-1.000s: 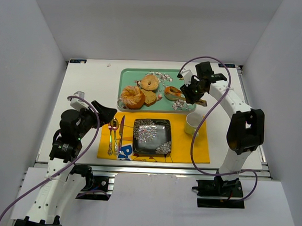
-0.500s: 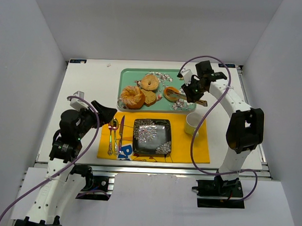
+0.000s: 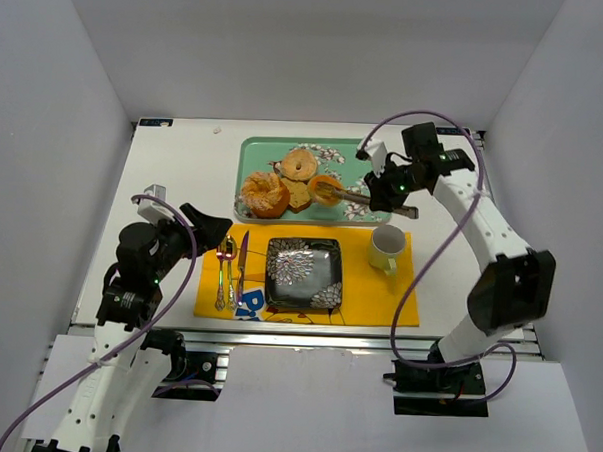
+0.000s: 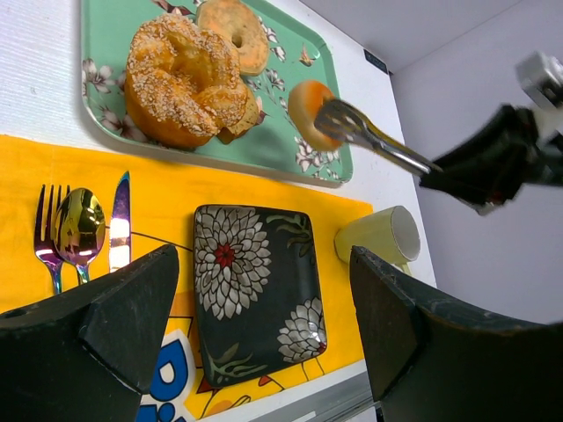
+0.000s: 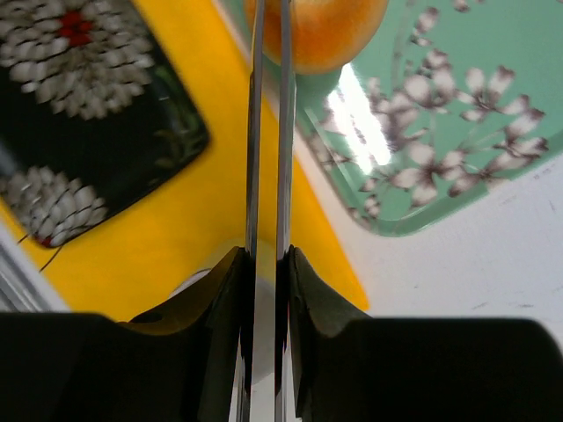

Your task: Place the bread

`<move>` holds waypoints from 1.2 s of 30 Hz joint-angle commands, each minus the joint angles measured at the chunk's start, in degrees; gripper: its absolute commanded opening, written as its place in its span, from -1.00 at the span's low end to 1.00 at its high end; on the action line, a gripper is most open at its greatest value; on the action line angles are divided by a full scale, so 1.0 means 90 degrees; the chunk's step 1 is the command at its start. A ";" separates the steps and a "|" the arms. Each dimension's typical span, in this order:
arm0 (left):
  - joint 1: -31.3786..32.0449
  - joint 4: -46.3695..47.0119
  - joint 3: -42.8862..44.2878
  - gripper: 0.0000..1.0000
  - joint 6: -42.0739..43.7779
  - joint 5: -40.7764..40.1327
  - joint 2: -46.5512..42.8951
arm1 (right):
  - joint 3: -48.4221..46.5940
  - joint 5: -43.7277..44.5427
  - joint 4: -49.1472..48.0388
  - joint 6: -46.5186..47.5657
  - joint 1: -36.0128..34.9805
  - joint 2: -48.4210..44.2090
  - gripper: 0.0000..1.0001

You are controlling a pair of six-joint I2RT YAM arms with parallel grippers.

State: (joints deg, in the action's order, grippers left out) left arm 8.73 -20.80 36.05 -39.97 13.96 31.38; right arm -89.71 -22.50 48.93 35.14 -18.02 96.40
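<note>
**Doughnut ring and tongs.** The doughnut ring (image 3: 325, 189) is pinched between the tips of the metal tongs (image 3: 358, 196) over the right half of the green tray (image 3: 253, 154). In the left wrist view it stands on edge. Whether it is clear of the tray floor cannot be told. Compared with half a second earlier, the ring has shifted left. It is now just right of the wedge slice (image 3: 301, 196), which lies against the ridged bun (image 3: 264, 195). The paler bagel (image 3: 299, 165) lies just beyond them.

**Grippers.** The right gripper (image 3: 391, 193) is pressed together on the tong handles, whose two blades run nearly parallel in the right wrist view. Its elbow has swung right and nearer. The left gripper (image 3: 213, 227) is spread wide at the far left corner of the yellow placemat (image 3: 379, 294), in the same place as before.

**Edges and room.**
- The tray's near rim meets the placemat's far edge.
- The flowered plate (image 3: 302, 273) lies mid-placemat, on the near side of the ring.
- The cup (image 3: 386, 248) stands at the placemat's far right corner, just on the near side of the tongs.
- The fork (image 4: 42, 233), spoon (image 4: 79, 224) and knife (image 4: 120, 230) lie left of the plate.
- White table (image 3: 174, 170) shows to the left and right of the tray.
- Walls (image 3: 67, 96) close off the left, far and right sides.
</note>
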 commanded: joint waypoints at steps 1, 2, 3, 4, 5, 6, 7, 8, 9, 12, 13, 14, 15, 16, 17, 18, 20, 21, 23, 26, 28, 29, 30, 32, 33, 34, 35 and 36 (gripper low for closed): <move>-0.0023 -0.0062 0.0125 0.75 -0.0032 -0.0086 -0.0078 | 0.0706 -0.0732 0.0540 0.0645 -0.0282 -0.1069 -0.78; -0.0033 -0.0062 0.0115 0.75 -0.0042 -0.0086 -0.0088 | 0.0913 -0.0781 0.0560 0.0715 -0.0467 -0.1246 -0.78; -0.0033 -0.0053 0.0106 0.75 -0.0042 -0.0076 -0.0078 | 0.1099 -0.0791 0.0560 0.0783 -0.0604 -0.1558 -0.77; -0.0033 -0.0043 0.0096 0.75 -0.0032 -0.0066 -0.0068 | 0.1449 -0.0742 0.0550 0.0871 -0.0721 -0.1677 -0.77; -0.0033 -0.0014 0.0105 0.75 -0.0032 -0.0057 -0.0039 | 0.1617 -0.0568 0.0521 0.0881 -0.0993 -0.1804 -0.77; -0.0023 -0.0004 0.0105 0.75 -0.0022 -0.0037 -0.0010 | 0.1754 -0.0489 0.0482 0.0910 -0.1121 -0.1882 -0.76; -0.0033 0.0006 0.0105 0.75 -0.0013 -0.0008 0.0000 | 0.1987 -0.0362 0.0453 0.0920 -0.1219 -0.1999 -0.75; -0.0033 0.0025 0.0115 0.75 -0.0003 -0.0008 0.0048 | 0.2076 -0.0332 0.0433 0.0920 -0.1356 -0.2029 -0.74; -0.0033 0.0035 0.0115 0.75 0.0007 -0.0008 0.0059 | 0.2135 -0.0293 0.0404 0.0911 -0.1405 -0.2058 -0.73; -0.0033 0.0055 0.0144 0.75 0.0026 -0.0008 0.0078 | 0.2234 -0.0127 0.0384 0.0979 -0.1523 -0.2030 -0.67; -0.0033 0.0055 0.0144 0.75 0.0027 -0.0008 0.0078 | 0.2234 -0.0040 0.0384 0.1008 -0.1562 -0.2020 -0.65; -0.0033 0.0045 0.0135 0.75 0.0027 0.0002 0.0069 | 0.2224 -0.0010 0.0394 0.1076 -0.1630 -0.1991 -0.62; -0.0033 0.0045 0.0115 0.75 0.0017 -0.0017 0.0040 | 0.2214 0.0029 0.0423 0.1106 -0.1669 -0.1932 -0.55; -0.0023 0.0035 0.0115 0.75 0.0007 -0.0008 0.0030 | 0.2195 0.0039 0.0442 0.1125 -0.1699 -0.1903 -0.48; -0.0033 0.0016 0.0106 0.75 -0.0003 -0.0037 0.0010 | 0.2166 0.0049 0.0472 0.1154 -0.1767 -0.1864 -0.41; -0.0033 0.0006 0.0105 0.75 -0.0003 -0.0047 -0.0038 | 0.2117 0.0039 0.0501 0.1193 -0.1787 -0.1796 -0.30; -0.0023 -0.0062 0.0105 0.75 -0.0013 -0.0095 -0.0088 | 0.2058 0.0010 0.0579 0.1223 -0.1835 -0.1756 -0.19; -0.0033 -0.0091 0.0115 0.75 -0.0013 -0.0115 -0.0117 | 0.2019 -0.0009 0.0599 0.1252 -0.1836 -0.1737 -0.09; -0.0023 -0.0170 0.0115 0.75 -0.0013 -0.0154 -0.0166 | 0.1990 -0.0039 0.0579 0.1281 -0.1836 -0.1775 -0.01; -0.0033 -0.0209 0.0115 0.75 -0.0013 -0.0164 -0.0215 | 0.1960 -0.0049 0.0502 0.1253 -0.1836 -0.1844 0.00; -0.0033 -0.0219 0.0115 0.75 -0.0013 -0.0164 -0.0215 | 0.1854 -0.0058 0.0433 0.1107 -0.1816 -0.1883 0.01; -0.0033 -0.0219 0.0115 0.75 -0.0013 -0.0164 -0.0205 | 0.1785 -0.0068 0.0384 0.1058 -0.1768 -0.1893 0.00; -0.0033 -0.0219 0.0135 0.75 -0.0013 -0.0154 -0.0205 | 0.1717 -0.0097 0.0365 0.0989 -0.1719 -0.1873 0.01; -0.0033 -0.0209 0.0144 0.75 -0.0003 -0.0154 -0.0166 | 0.1434 -0.0263 0.0355 0.0862 -0.1563 -0.1825 0.00; -0.0033 -0.0209 0.0164 0.75 0.0007 -0.0154 -0.0166 | 0.1346 -0.0321 0.0364 0.0823 -0.1485 -0.1766 0.00; -0.0033 -0.0189 0.0174 0.75 0.0017 -0.0144 -0.0147 | 0.1171 -0.0438 0.0384 0.0784 -0.1358 -0.1727 0.00; -0.0023 -0.0189 0.0174 0.75 0.0017 -0.0144 -0.0137 | 0.1101 -0.0478 0.0413 0.0784 -0.1299 -0.1688 0.00; -0.0033 -0.0170 0.0183 0.75 0.0026 -0.0144 -0.0127 | 0.1043 -0.0498 0.0394 0.0764 -0.1250 -0.1639 0.00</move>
State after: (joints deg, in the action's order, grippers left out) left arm 8.73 -22.33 36.05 -40.07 12.99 29.98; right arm -76.42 -24.03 53.71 43.46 -30.79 81.08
